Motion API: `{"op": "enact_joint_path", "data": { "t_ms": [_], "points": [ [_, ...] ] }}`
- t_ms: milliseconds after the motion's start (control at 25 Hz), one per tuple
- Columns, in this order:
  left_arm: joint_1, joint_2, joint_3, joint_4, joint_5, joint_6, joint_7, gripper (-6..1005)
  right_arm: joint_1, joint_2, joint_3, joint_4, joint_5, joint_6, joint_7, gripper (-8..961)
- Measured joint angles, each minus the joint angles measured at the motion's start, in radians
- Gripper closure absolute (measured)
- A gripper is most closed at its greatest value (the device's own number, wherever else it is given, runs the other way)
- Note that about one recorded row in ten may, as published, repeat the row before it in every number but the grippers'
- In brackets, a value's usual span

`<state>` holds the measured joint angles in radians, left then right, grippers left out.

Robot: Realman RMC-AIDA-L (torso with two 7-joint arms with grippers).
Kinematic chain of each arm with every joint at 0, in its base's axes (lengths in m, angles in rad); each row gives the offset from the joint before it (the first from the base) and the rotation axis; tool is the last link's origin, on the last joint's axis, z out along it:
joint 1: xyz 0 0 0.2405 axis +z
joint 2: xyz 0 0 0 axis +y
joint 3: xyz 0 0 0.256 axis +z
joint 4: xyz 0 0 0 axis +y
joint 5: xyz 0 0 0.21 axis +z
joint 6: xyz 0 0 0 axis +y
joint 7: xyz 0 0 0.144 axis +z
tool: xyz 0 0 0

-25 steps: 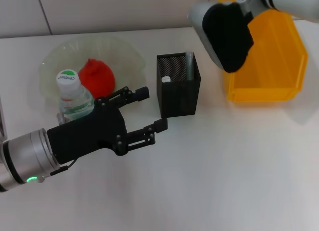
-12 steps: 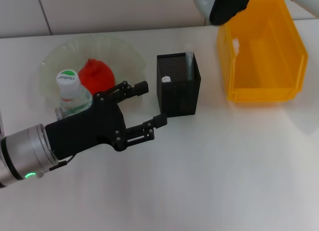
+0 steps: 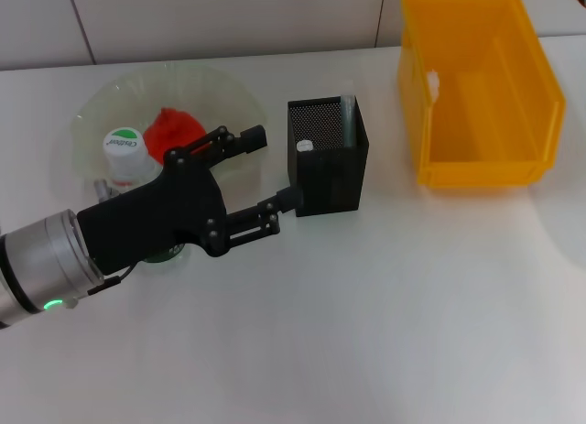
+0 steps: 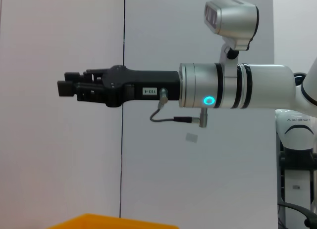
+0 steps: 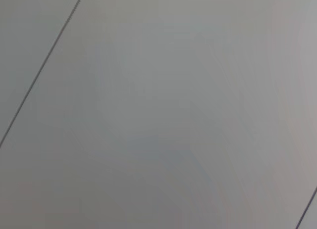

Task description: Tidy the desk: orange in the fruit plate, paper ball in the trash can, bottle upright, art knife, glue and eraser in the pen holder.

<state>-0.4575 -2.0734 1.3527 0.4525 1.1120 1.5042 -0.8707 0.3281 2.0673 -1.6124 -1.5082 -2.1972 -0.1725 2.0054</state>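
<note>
While the left gripper (image 3: 259, 177) hangs over the desk (image 3: 385, 305) with its two black fingers spread wide and nothing between them, everything else sits quietly around the pen holder (image 3: 328, 158). Farthest to the left of the pen holder lies the fruit plate (image 3: 92, 113), a wide, pale-green, see-through bowl with a wavy rim, and the orange (image 3: 169, 131) rests inside it, red-orange and a little squashed. The bottle (image 3: 126, 158) stands upright at the near edge of the plate, clear plastic with a white-and-green cap facing up; the black gripper body covers its lower half. One finger reaches past the orange toward the pen holder's left wall and the other ends just beside the holder's near left corner; I cannot tell whether it touches. The pen holder is a black square mesh cup, taller than wide. A thin grey stick, the glue (image 3: 347, 117), leans in its far right corner, and a small white tip shows near the left wall; what it belongs to is hidden by the mesh. Well to the right of the pen holder stands the trash can (image 3: 481, 90), a big bright yellow rectangular bin, with a small white scrap against its left inner wall
</note>
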Motion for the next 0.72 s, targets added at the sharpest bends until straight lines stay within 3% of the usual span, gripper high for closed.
{"op": "enact_joint_path", "data": {
  "t_ms": [280,520,720],
  "points": [
    [-0.007,-0.001,0.0,0.0,-0.004,-0.005,0.001,208,-0.068,0.019,-0.022,-0.007,0.061,-0.009,0.008,476],
    [-0.006,0.001,-0.014,-0.001,-0.009,-0.005,0.001,208,-0.114,0.016,-0.025,-0.027,0.193,-0.088,0.014,455],
    [0.002,0.004,-0.027,-0.001,-0.009,-0.005,0.002,208,-0.169,0.015,0.032,-0.07,0.327,-0.235,-0.035,238]
  ]
}}
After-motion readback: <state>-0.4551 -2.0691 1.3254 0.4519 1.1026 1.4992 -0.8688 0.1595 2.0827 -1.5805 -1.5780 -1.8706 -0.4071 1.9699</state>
